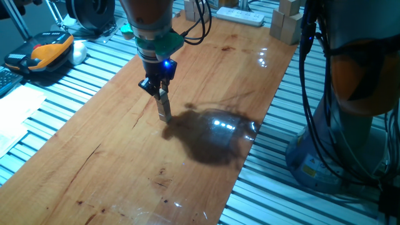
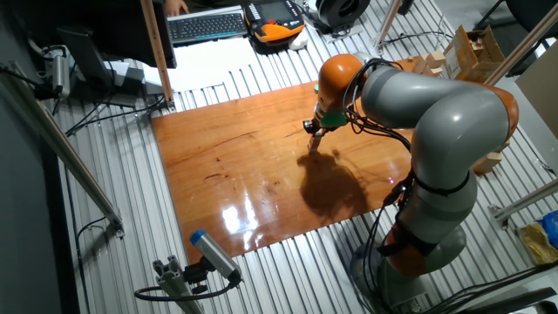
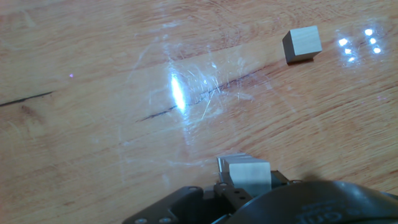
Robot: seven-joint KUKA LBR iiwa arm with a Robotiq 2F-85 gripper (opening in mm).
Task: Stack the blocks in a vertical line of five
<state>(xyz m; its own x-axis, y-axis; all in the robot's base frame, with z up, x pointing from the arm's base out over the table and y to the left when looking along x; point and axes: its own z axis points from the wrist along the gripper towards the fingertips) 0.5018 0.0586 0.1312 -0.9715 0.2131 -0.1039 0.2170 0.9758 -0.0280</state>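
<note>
A short column of small pale wood blocks (image 1: 164, 111) stands on the wooden board (image 1: 94, 162), near its middle. My gripper (image 1: 162, 94) is right over the column and is shut on the top block (image 3: 247, 174), which fills the bottom of the hand view between the fingers. A second block edge (image 3: 221, 164) shows just under it. One loose block (image 3: 303, 45) lies alone on the board, apart, at the upper right of the hand view. In the other fixed view the gripper (image 2: 316, 133) points down at the column (image 2: 312, 145). The column's block count is unclear.
Much larger pale wooden blocks (image 1: 286, 24) and a white power strip (image 1: 240, 15) sit at the far end. An orange and black device (image 1: 47, 51) lies on the slatted table left of the board. The arm's base (image 2: 436, 201) stands beside the board's edge.
</note>
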